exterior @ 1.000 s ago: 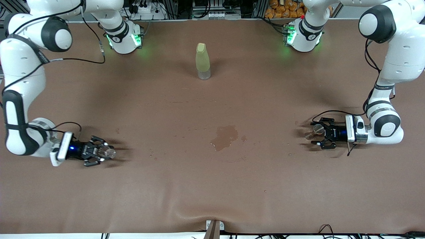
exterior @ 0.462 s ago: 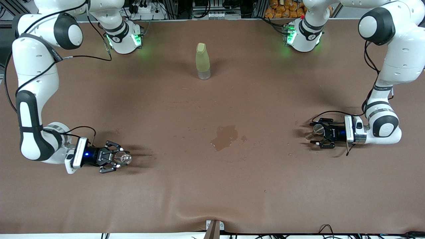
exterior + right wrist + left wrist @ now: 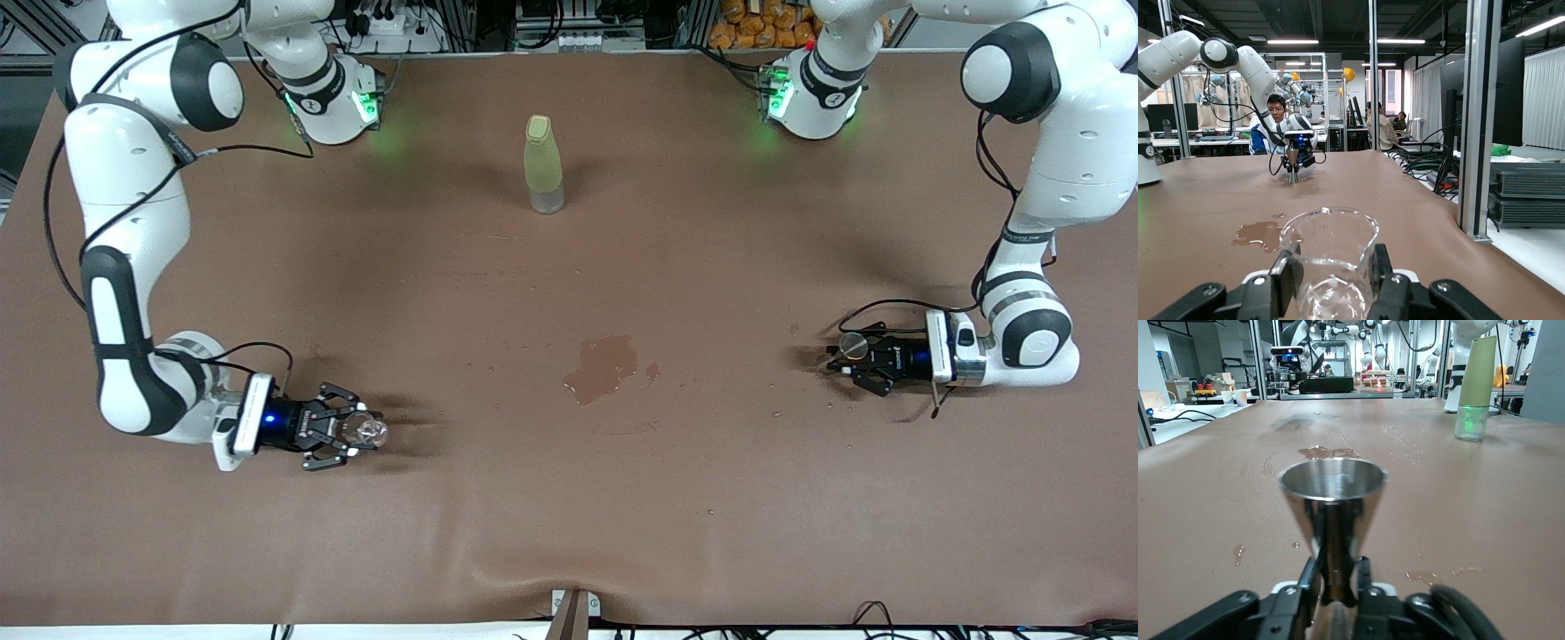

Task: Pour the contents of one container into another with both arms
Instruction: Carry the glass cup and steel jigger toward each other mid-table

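A clear glass beaker [image 3: 1331, 257] stands upright between the fingers of my right gripper [image 3: 1331, 283], which is shut on it. In the front view this gripper [image 3: 358, 433] and the beaker [image 3: 373, 434] sit well above the table at the right arm's end. My left gripper [image 3: 1337, 580] is shut on the narrow waist of a steel cone-shaped measuring cup [image 3: 1333, 490], mouth up. In the front view that gripper [image 3: 849, 357] holds the cup [image 3: 853, 343] low over the left arm's end of the table.
A pale yellow-green bottle [image 3: 543, 164] stands upright mid-table near the arms' bases. A wet puddle [image 3: 605, 366] with small drops around it lies on the brown table cover [image 3: 569, 516] between the two grippers. The steel cup shows small in the right wrist view [image 3: 1293, 159].
My left gripper has shut on the steel cup. The right arm has carried the beaker toward the middle of the table and a little nearer the front camera.
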Action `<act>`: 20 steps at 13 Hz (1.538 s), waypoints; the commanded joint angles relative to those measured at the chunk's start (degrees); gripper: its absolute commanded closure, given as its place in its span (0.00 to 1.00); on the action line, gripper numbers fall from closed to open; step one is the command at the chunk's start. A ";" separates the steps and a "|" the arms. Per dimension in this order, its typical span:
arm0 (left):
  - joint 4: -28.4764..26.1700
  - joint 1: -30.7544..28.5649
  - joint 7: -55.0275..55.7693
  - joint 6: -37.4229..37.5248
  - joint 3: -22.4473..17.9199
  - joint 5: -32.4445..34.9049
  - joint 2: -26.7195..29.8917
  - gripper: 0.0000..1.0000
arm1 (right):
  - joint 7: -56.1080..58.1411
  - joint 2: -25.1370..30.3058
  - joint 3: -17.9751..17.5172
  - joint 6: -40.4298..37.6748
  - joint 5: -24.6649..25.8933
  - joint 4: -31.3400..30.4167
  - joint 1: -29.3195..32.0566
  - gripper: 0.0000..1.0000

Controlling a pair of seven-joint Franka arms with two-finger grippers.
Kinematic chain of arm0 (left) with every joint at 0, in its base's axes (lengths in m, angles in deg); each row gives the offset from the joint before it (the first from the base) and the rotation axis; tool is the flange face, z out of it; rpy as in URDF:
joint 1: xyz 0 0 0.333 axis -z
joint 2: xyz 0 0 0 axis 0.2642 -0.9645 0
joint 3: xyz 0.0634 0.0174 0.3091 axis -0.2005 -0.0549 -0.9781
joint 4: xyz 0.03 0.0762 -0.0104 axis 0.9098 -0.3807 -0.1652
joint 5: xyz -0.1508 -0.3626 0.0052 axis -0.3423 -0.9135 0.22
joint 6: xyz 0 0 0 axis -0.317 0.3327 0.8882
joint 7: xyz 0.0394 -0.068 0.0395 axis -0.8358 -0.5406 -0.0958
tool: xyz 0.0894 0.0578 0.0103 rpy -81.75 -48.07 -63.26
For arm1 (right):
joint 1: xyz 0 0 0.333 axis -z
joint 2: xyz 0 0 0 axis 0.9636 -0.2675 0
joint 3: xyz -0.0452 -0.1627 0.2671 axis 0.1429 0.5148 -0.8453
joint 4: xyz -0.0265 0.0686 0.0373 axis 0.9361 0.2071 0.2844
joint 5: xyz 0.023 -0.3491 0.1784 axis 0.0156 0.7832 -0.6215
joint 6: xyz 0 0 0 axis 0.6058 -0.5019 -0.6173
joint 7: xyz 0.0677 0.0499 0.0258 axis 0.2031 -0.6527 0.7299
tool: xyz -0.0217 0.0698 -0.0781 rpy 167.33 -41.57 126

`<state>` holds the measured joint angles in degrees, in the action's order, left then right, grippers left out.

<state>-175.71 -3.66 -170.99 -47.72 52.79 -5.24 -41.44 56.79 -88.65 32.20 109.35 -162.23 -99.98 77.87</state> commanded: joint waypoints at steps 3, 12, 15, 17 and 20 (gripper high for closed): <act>0.98 0.34 -0.47 0.82 1.11 -2.83 -0.44 1.00 | -1.83 2.03 0.49 2.97 -4.74 -0.90 -4.08 0.86; 2.21 12.71 0.58 -4.08 7.45 -20.49 -0.44 1.00 | -3.86 8.00 0.58 5.17 -7.74 -6.78 -10.41 0.88; 3.79 19.74 0.49 -8.74 7.53 -27.16 -0.61 1.00 | -4.39 15.72 0.40 12.18 -7.74 -14.86 -12.52 0.93; 4.23 24.14 0.49 -12.60 7.45 -31.29 -0.53 1.00 | -6.66 17.67 -0.47 12.47 -8.35 -16.63 -13.49 0.91; 4.49 30.91 0.32 -19.98 7.45 -37.18 -0.53 1.00 | -7.99 24.94 -3.19 17.02 -11.77 -25.92 -14.11 0.91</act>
<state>-172.48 23.86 -170.83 -64.29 60.70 -38.92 -41.53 49.14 -71.21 30.33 122.96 -170.83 -116.35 64.31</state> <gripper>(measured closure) 0.789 0.498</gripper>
